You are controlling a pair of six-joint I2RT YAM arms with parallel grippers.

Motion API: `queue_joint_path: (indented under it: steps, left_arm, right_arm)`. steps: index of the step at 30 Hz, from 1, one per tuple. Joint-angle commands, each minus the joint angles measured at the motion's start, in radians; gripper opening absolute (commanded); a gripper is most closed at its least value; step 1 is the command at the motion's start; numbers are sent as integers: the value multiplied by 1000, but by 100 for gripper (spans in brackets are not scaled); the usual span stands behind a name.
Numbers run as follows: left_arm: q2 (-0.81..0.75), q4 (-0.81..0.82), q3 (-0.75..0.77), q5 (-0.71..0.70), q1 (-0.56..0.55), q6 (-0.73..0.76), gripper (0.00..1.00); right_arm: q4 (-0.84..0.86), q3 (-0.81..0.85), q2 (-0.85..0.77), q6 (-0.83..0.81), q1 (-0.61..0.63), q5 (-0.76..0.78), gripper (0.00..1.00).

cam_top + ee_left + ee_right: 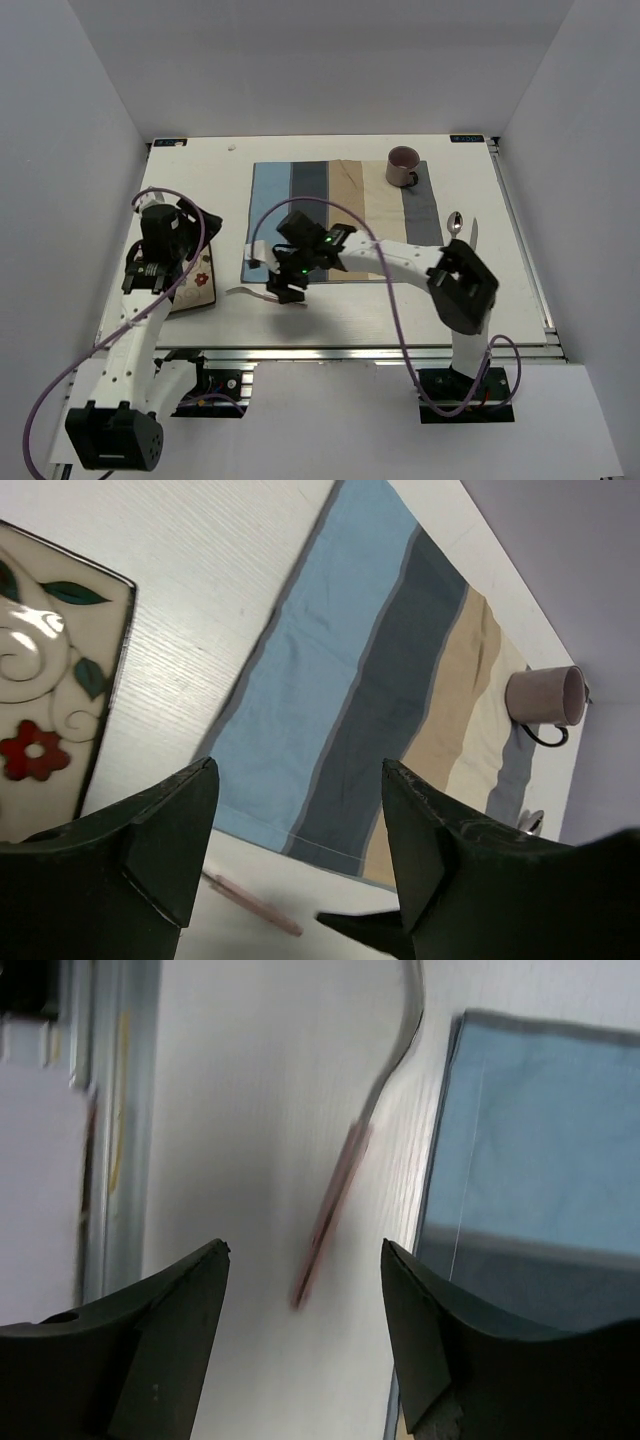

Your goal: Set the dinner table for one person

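Nearest, along the near edge: metal rail (350, 347) of dinner table (200, 175), with both arm bases bolted just below it. Off-white tabletop spread in front of both arms, carrying every other item.

Left gripper (298, 810): jaws spread wide, nothing between them. Positioned over far end of flower-patterned plate (45, 670). Plate flat on tabletop at near left.

Right gripper (305, 1260): jaws wide apart, nothing gripped. Positioned above pink-handled fork (335, 1210). Fork flat on bare tabletop, just beside near left corner of placemat (340, 215). Right wrist view blurred; contact between fingers and fork not discernible.

Farther out: striped blue, grey and beige placemat at table centre, lying flat. Mug (403, 166) upright on far right corner of placemat. Spoon (455, 222) and knife (473, 232) side by side on bare tabletop, just right of placemat.
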Motion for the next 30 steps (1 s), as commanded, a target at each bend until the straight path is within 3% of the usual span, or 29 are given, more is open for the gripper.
queue_joint_path:
  steps: [1, 9, 18, 26, 30]
  left_arm:
    - [-86, -113, 40, -83, 5, 51, 76]
    - [-175, -263, 113, -192, 5, 119, 77]
    - [-167, -294, 169, -226, 5, 155, 76]
    - [-146, -286, 198, -221, 5, 168, 76]
    - [-136, -285, 224, -227, 5, 175, 76]
  right_arm:
    - [59, 130, 127, 144, 45, 169, 67]
    - [68, 239, 261, 172, 111, 281, 66]
    - [91, 259, 333, 172, 134, 333, 62]
    - [98, 244, 370, 164, 145, 368, 43]
    - [97, 231, 366, 158, 145, 381, 28]
